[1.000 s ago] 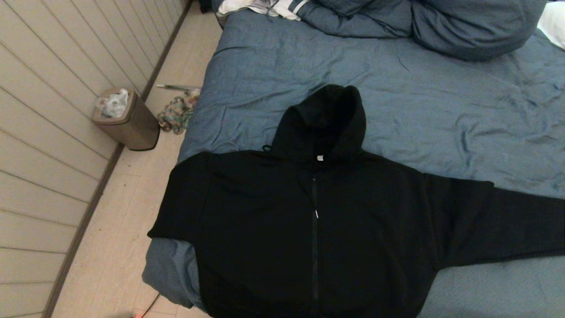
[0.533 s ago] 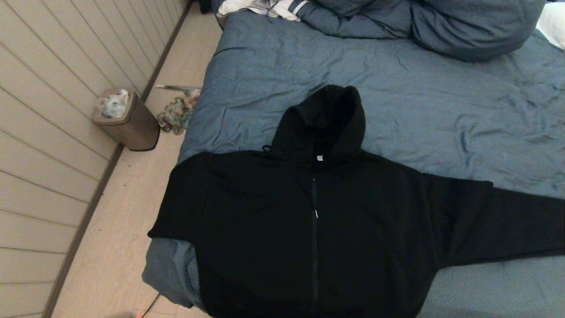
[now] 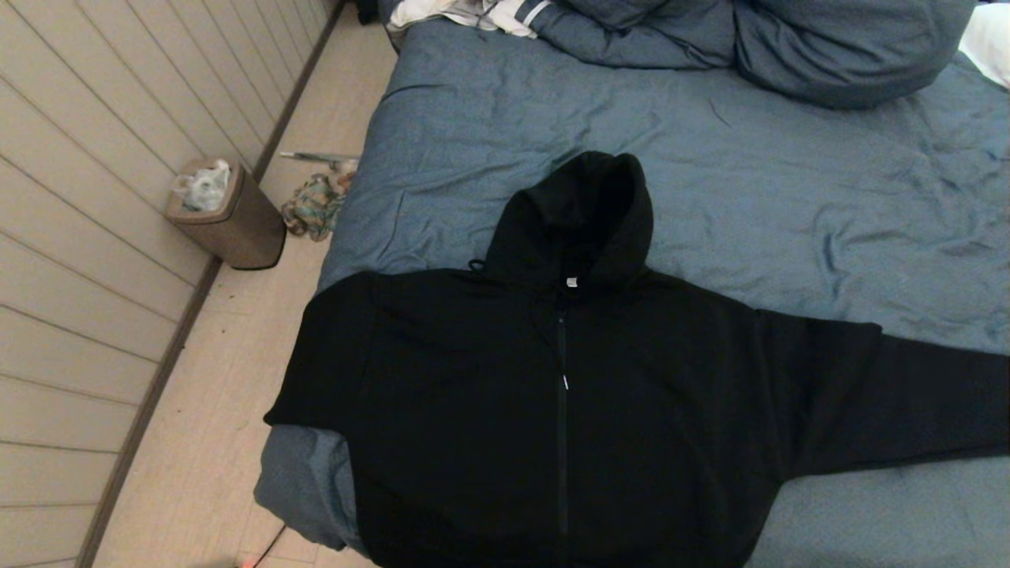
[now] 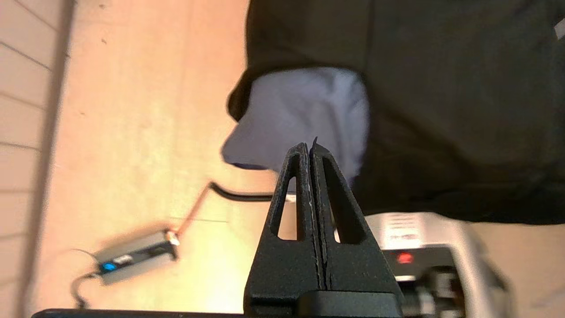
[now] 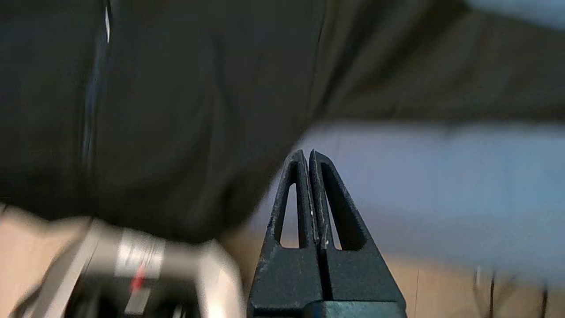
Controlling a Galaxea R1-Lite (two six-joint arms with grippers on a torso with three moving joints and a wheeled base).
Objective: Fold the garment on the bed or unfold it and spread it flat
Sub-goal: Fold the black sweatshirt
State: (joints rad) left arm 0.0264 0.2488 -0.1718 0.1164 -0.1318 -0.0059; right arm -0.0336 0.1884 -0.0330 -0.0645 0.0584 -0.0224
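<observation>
The black hooded garment [image 3: 552, 394] lies spread front-up on the blue bed [image 3: 710, 173], zip closed, hood toward the pillows. One sleeve stretches out to the right; the left shoulder hangs over the bed's corner. Neither arm shows in the head view. My left gripper [image 4: 309, 148] is shut and empty, held off the bed's near left corner, with the garment [image 4: 441, 110] beyond its tips. My right gripper [image 5: 307, 154] is shut and empty too, near the bed's front edge beside the garment's [image 5: 154, 110] hem.
A brown waste bin [image 3: 225, 209] and a multicoloured rag [image 3: 314, 205] sit on the floor left of the bed. Blue pillows [image 3: 828, 47] and a white striped cloth [image 3: 473, 14] lie at the head. A cable and a small box [image 4: 132, 256] are on the floor.
</observation>
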